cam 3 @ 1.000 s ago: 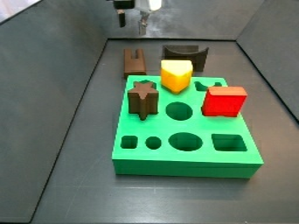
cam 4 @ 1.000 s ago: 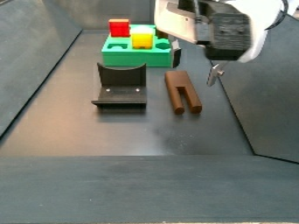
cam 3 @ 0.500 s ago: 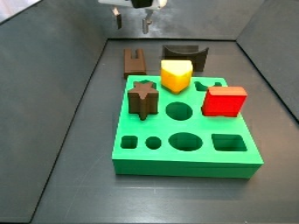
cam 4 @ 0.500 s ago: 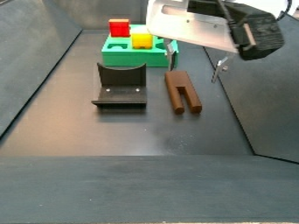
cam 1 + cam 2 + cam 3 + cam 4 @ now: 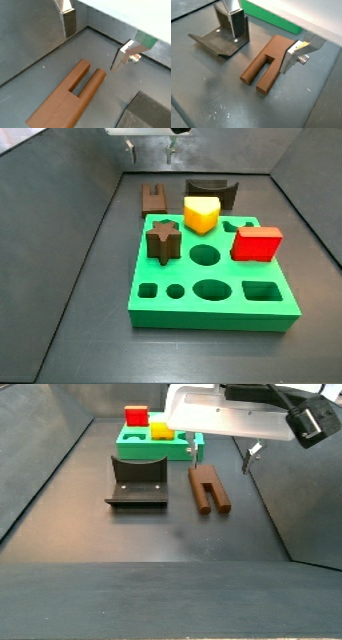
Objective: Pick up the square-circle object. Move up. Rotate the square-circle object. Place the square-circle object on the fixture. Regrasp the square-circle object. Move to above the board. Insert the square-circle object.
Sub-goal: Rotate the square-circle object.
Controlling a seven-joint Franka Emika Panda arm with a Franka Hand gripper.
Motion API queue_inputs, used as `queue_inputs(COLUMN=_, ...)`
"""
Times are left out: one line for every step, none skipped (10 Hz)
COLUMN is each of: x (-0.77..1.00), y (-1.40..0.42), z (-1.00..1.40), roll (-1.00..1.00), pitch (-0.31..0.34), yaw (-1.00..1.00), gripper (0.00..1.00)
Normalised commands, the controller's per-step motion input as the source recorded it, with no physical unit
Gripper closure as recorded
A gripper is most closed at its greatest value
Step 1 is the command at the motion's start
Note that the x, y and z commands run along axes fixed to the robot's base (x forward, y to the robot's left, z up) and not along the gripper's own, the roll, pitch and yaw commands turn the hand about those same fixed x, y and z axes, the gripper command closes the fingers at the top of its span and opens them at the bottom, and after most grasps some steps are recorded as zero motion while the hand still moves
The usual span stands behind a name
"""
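Flat on the dark floor lies the peg (image 5: 264, 65), a reddish-brown bar with a slot at one end, between the fixture (image 5: 136, 482) and the side wall. Above it hangs the tool (image 5: 261, 37), its plates spread wide and holding nothing. Beyond stands the board (image 5: 214, 273), carrying a yellow block (image 5: 201, 214), a red block (image 5: 257, 243) and a dark star peg (image 5: 164, 240). No writing shows.

Side views face opposite ends; wrist views close, downward; all share square-circle object (image 5: 209, 488).
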Motion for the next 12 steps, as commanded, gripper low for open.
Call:
queue_inputs(x=0.03, y=0.0, z=-0.03, roll=0.02, pitch=-0.047, yaw=0.38, gripper=0.0)
queue_inputs(x=0.03, y=0.0, z=-0.03, roll=0.02, pitch=-0.046, yaw=0.25, gripper=0.0)
queue_inputs(x=0.0, y=0.0, z=-1.0, roll=0.0, pitch=0.0, yaw=0.0, gripper=0.0)
queue_inputs(x=0.01, y=0.0, z=-1.0, roll=0.0, pitch=-0.015, yaw=-0.04, gripper=0.0)
queue_inputs(x=0.02, y=0.0, z=-1.0, roll=-0.01, pitch=-0.027, yaw=-0.04, gripper=0.0)
queue_inputs(x=0.02, y=0.0, z=-1.0, roll=-0.02, pitch=-0.033, yaw=-0.03, gripper=0.0)
queue_inputs(x=0.03, y=0.0, z=-1.0, roll=-0.04, pitch=-0.039, yaw=-0.02, gripper=0.0)
queue_inputs(x=0.04, y=0.0, z=-1.0, roll=-0.06, pitch=-0.044, yaw=-0.01, gripper=0.0)
queue_inputs(x=0.05, y=0.0, z=-0.99, roll=-0.07, pitch=-0.043, yaw=0.0, gripper=0.0)
queue_inputs(x=0.05, y=0.01, z=-0.83, roll=-0.09, pitch=-0.045, yaw=0.0, gripper=0.0)
queue_inputs(x=0.05, y=0.01, z=-0.72, roll=-0.1, pitch=-0.051, yaw=0.01, gripper=0.0)
queue_inputs(x=0.04, y=0.01, z=-0.65, roll=-0.11, pitch=-0.057, yaw=0.01, gripper=0.0)
